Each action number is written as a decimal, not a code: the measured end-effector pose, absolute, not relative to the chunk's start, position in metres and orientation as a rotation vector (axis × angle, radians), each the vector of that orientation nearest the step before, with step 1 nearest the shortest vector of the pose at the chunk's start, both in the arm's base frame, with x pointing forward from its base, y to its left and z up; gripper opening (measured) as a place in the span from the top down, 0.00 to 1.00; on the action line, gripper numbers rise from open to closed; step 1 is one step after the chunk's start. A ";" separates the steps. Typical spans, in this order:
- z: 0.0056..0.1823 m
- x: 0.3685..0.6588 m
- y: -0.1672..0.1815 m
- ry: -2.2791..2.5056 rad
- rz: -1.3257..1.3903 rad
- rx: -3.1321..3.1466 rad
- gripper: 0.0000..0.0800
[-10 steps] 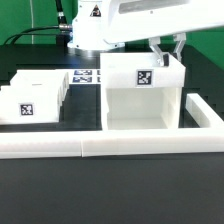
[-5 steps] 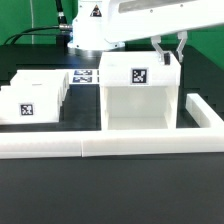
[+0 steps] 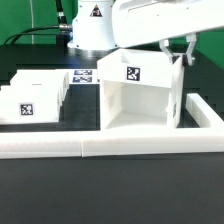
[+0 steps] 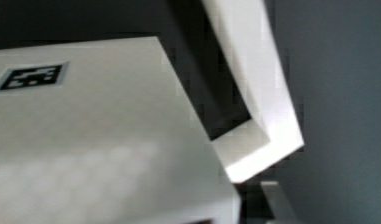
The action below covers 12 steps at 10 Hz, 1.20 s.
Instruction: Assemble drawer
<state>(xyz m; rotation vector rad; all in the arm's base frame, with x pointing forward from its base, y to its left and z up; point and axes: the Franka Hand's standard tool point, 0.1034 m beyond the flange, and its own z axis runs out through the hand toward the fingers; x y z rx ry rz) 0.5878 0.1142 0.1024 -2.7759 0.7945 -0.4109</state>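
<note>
The white hollow housing (image 3: 128, 105) of the drawer stands in the corner of the border bars, angled, its open front toward the camera and a tag (image 3: 133, 72) on its top. My gripper (image 3: 183, 54) is at its upper corner on the exterior view's right, shut on the side wall. In the wrist view the housing's tagged panel (image 4: 98, 130) fills the frame, with one dark finger (image 4: 274, 200) against its edge. Two smaller white trays (image 3: 30, 98) with tags sit together at the exterior view's left.
A long white border bar (image 3: 110, 147) runs along the front, and another (image 3: 208, 115) runs back on the exterior view's right. The marker board (image 3: 85, 76) lies behind the trays. The robot base (image 3: 92, 25) stands at the back.
The housing has turned from standing square to angled. My gripper has moved toward the exterior view's right with the wall in it.
</note>
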 end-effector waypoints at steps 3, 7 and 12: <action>0.102 0.588 0.114 0.796 -0.411 -2.776 0.91; 0.102 0.588 0.114 0.796 -0.411 -2.776 0.91; 0.104 0.588 0.114 0.825 -0.410 -2.762 0.91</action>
